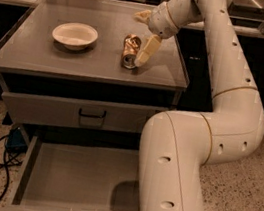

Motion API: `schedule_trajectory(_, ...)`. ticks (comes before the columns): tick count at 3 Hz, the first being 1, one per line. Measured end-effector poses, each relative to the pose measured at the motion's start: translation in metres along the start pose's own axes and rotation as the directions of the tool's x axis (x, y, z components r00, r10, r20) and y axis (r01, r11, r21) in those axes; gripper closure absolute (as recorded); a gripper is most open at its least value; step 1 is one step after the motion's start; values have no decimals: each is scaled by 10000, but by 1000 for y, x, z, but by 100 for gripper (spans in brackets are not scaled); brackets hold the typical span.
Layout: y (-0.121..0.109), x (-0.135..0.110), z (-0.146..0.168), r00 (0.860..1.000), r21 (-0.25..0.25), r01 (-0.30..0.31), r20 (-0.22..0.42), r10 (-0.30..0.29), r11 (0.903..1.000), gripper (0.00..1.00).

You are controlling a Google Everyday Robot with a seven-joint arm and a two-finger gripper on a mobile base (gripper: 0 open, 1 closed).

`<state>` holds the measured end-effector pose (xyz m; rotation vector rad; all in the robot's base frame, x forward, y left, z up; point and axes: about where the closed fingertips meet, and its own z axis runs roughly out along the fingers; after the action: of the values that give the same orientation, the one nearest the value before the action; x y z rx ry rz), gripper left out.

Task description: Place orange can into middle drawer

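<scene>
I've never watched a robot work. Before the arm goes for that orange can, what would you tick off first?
1. Is the gripper open? Ok: it is spread above the cabinet top.
2. Is the orange can between the fingers? Not ok: one finger is close by its right side, the other is up behind it.
3. Is the can held? Not ok: it rests on the cabinet top.
4. Is the middle drawer pulled out? Ok.
5. Is the white bowl out of the way? Ok: it sits apart, left of the can.
6. Is the can upright? Cannot tell.
</scene>
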<state>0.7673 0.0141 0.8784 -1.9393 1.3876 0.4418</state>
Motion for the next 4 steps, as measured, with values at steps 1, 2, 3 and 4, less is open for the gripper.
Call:
schedule_trajectory(1,2,13,16,9991,-122,-346,255,349,9993,0)
schedule_trajectory(2,8,31,33,9949,-354,-860,505,877,9957,0)
schedule_trajectory(3,9,35,38,9934,-404,-975,558,997,9944,0)
schedule_trajectory(4,9,35,38,9934,-404,-975,559,997,9944,19)
